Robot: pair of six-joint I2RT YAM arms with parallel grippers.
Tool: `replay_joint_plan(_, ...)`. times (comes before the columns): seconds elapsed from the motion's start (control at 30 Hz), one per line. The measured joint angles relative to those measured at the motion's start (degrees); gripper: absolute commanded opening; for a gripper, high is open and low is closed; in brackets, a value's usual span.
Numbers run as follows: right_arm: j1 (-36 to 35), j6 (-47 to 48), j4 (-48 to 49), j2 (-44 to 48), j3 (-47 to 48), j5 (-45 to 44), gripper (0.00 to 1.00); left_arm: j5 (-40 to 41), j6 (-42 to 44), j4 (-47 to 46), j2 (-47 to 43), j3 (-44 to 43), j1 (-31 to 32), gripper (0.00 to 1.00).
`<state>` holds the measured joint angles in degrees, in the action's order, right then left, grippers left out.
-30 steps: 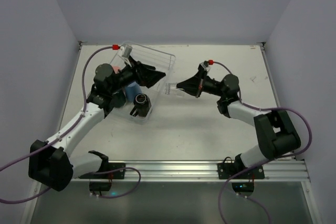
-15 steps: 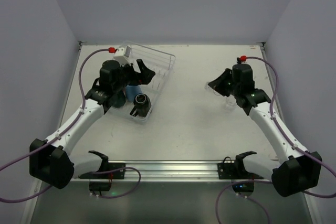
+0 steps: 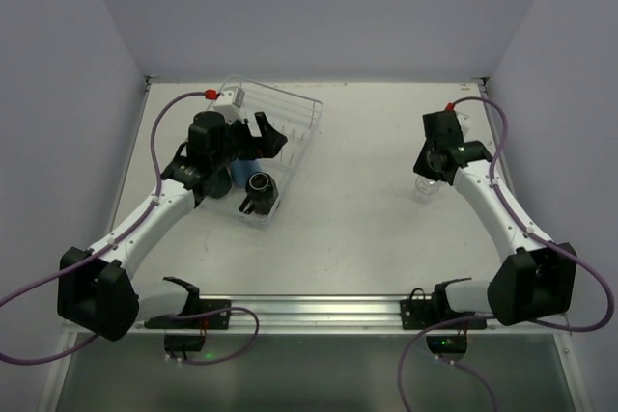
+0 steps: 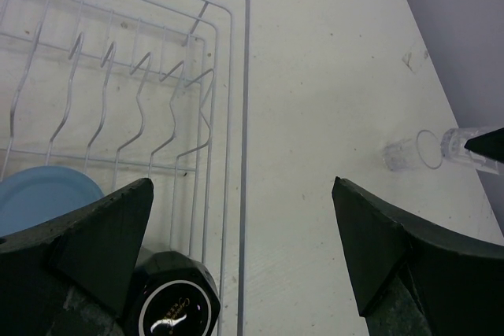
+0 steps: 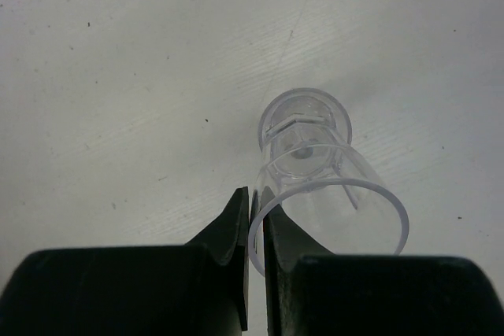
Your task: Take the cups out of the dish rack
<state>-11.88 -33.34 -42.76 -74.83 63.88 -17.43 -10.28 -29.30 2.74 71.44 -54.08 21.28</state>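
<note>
Bases of both arms sit at the near edge of the counter [image 3: 357, 238], which is off-white, matte and lightly scuffed.

Left arm: runs forward and inward with the elbow low, wrist pitched down over the dish rack [image 3: 294, 108]. The left end effector [image 3: 266, 140] has its fingers spread wide and grips nothing, hovering above the near half of the rack.
- Directly under one finger [image 4: 94, 234]: black mug [image 4: 175, 314], glossy, mouth down, at the near end of the rack.
- Just beyond the mug, beneath the same finger: light-blue tumbler [image 4: 39, 194], matte, with a round rim.
- Ahead of the end effector: rows of thin, pale, wavy prongs [image 4: 169, 108] inside a rounded rim.
- The other finger hangs over the counter, outside the rack's long rim.

Right arm: stretched forward along the right side, forearm angled inward, wrist bent down. The right end effector [image 5: 253, 194] has its fingers pressed together on the wall of a small clear glass [image 5: 315, 155]. The rim edge runs between the two fingers, one outside the mouth and one inside it.
- Glass: smooth and transparent with a thick, faceted base. It hangs below the end effector, base toward the counter.
- Whether the base touches the counter cannot be told.
- The glass is well apart from the rack.

Purple cables [image 3: 159, 147] loop off both wrists. Plain grey-lavender walls [image 3: 319, 7] close in the far side and both flanks.
</note>
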Motion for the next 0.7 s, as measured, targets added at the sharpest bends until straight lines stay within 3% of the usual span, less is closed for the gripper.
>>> replay_joint_plan(0.7, 2.8, 3.9, 2.4, -7.6, 0.8, 1.8, 0.0, 0.4, 1.1, 1.1, 1.1, 0.0, 0.0, 1.0)
